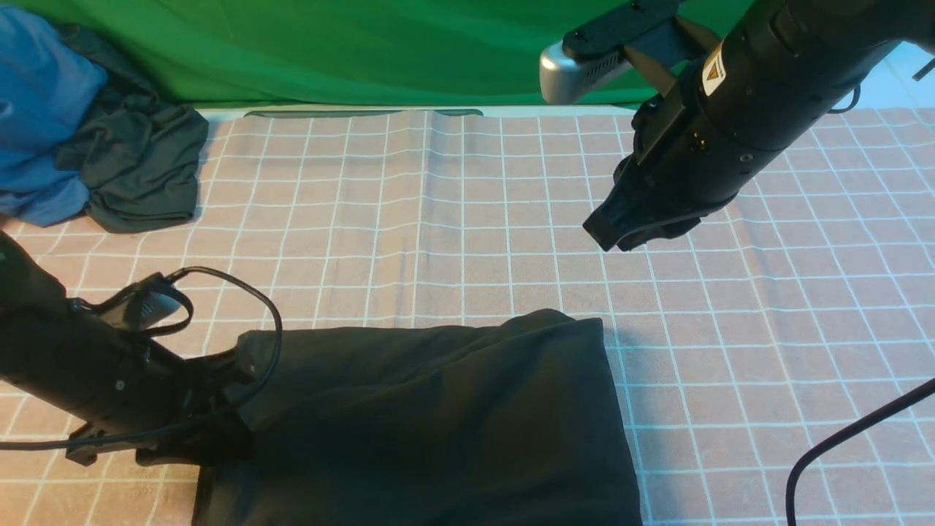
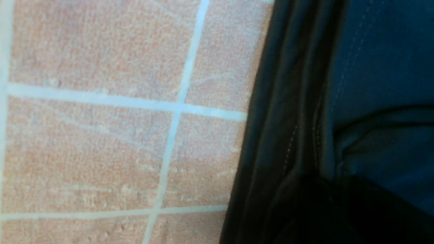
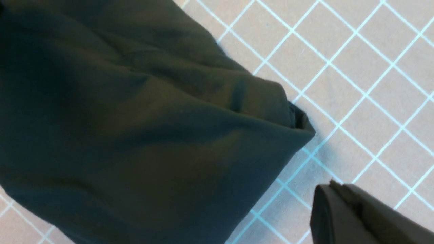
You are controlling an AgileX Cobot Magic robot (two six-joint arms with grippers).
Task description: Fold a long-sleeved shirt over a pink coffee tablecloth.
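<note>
The long-sleeved shirt (image 1: 438, 409) lies folded into a black block at the near middle of the pink coffee tablecloth (image 1: 475, 219); its print is hidden. My left gripper (image 1: 237, 372) sits low at the shirt's left edge. In the left wrist view, stacked hems of the shirt (image 2: 291, 135) run into the dark left gripper (image 2: 322, 210), which looks shut on them, beside the tablecloth (image 2: 101, 135). My right gripper (image 1: 605, 237) hangs raised above the cloth, beyond the shirt's far right corner. The right wrist view shows the right gripper (image 3: 334, 189) shut and empty, apart from the shirt (image 3: 135, 118) on the tablecloth (image 3: 373, 84).
A blue garment (image 1: 36, 109) and a dark grey-green garment (image 1: 139, 168) are heaped at the far left. A green cloth (image 1: 329, 44) hangs behind the table. A black cable (image 1: 840, 438) crosses the near right corner, and another cable (image 1: 274, 321) loops from my left wrist.
</note>
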